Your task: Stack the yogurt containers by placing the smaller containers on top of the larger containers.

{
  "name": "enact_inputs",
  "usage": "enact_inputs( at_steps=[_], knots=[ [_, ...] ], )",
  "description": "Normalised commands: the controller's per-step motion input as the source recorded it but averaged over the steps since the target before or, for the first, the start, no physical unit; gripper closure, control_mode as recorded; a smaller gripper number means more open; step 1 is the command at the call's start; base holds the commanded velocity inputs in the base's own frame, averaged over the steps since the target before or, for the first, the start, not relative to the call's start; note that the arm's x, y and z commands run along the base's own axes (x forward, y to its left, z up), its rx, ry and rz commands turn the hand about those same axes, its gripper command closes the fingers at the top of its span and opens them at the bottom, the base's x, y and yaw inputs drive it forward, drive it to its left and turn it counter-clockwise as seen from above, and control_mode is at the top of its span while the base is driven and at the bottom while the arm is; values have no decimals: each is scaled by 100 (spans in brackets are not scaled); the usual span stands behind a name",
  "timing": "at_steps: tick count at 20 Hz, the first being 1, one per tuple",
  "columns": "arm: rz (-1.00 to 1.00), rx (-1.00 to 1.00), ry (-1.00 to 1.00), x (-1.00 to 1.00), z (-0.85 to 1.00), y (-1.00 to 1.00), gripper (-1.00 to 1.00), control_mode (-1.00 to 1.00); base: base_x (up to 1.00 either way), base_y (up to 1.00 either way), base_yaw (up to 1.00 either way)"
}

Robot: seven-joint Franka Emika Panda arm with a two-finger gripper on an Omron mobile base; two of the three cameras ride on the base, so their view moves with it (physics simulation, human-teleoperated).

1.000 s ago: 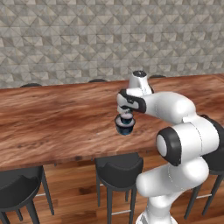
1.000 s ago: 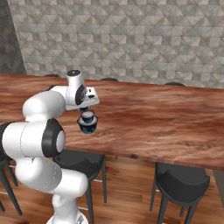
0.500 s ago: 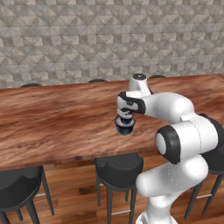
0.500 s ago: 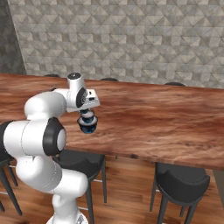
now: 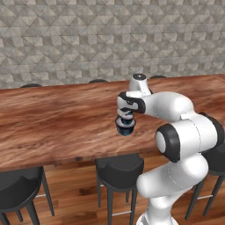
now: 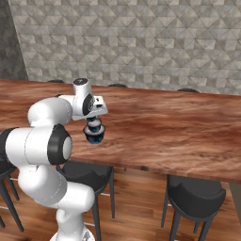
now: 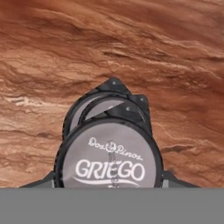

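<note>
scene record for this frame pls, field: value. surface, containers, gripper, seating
surface: long wooden counter, patterned grey wall behind
containers: dark-blue yogurt cups stacked under the gripper, near the counter's front edge; hand view shows pale lids overlapping, nearest one printed GRIEGO
gripper: over the stack, pointing down; whether the fingers grip a cup is unclear
seating: black stools in front of the counter

Two lidded yogurt cups [image 7: 109,159] stacked together, several black stools [image 5: 119,167], one wooden counter [image 5: 52,127]
</note>
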Motion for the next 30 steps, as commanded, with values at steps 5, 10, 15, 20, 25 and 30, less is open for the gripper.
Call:
enact_inputs(
  at_steps=[5,10,15,20,25,30],
  knots=[
    [0,0,0,1,-5,0,100,-100,0,0,0],
    [0,0,0,4,-10,0,100,-100,0,0,0],
    [0,0,0,7,-4,-1,100,-100,0,0,0],
    [0,0,0,8,-4,-3,100,-100,0,0,0],
    [0,0,0,8,-7,0,100,-100,0,0,0],
    [0,0,0,4,-8,-1,100,-100,0,0,0]
  ],
)
